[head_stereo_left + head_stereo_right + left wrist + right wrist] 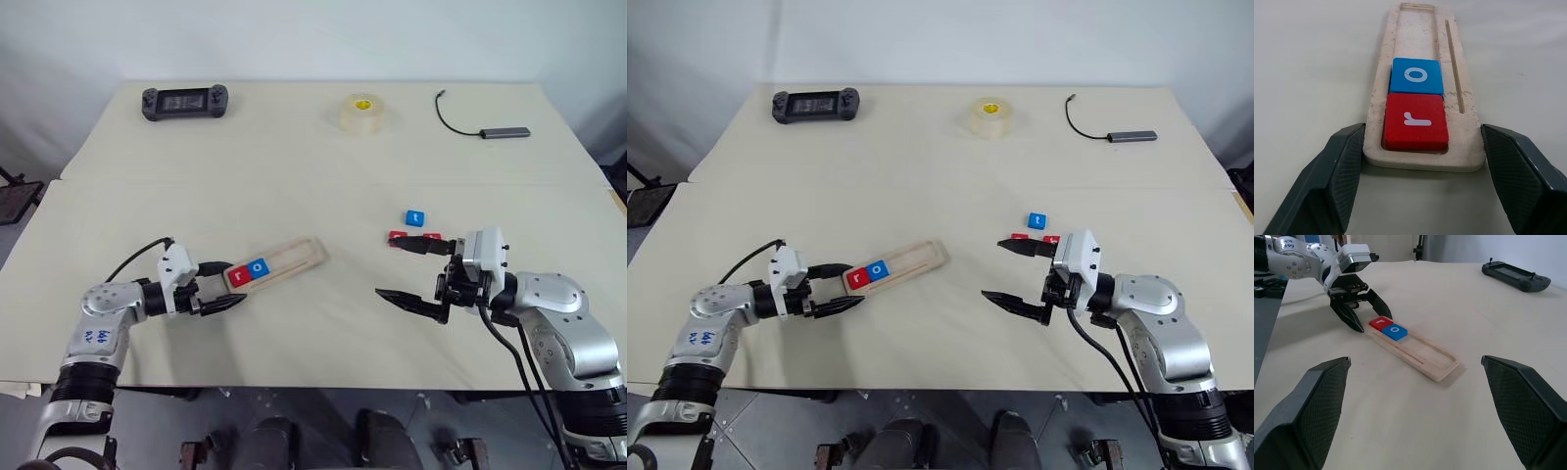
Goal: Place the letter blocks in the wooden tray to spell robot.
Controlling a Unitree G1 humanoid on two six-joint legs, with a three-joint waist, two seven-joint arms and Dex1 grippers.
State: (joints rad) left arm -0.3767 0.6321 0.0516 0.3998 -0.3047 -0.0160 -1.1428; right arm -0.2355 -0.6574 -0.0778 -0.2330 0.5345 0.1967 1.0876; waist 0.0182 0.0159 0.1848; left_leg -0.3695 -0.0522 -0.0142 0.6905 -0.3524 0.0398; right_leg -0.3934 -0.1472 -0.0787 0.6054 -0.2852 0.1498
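The wooden tray (pixel 294 257) lies slanted on the table left of centre. A red r block (pixel 240 275) and a blue o block (pixel 258 266) sit side by side in its slot at the near end. My left gripper (pixel 233 284) is closed on that end of the tray, its fingers gripping the edges. A blue t block (pixel 415 217) and two red blocks (pixel 397 236) lie loose on the right. My right gripper (pixel 387 266) hovers wide open and empty just in front of them, its upper finger partly covering the red blocks.
At the table's far side lie a black game controller (pixel 185 101), a roll of clear tape (pixel 361 113) and a cable with a grey hub (pixel 505 131). A seam crosses the table behind the tray. The table's front edge runs just below both arms.
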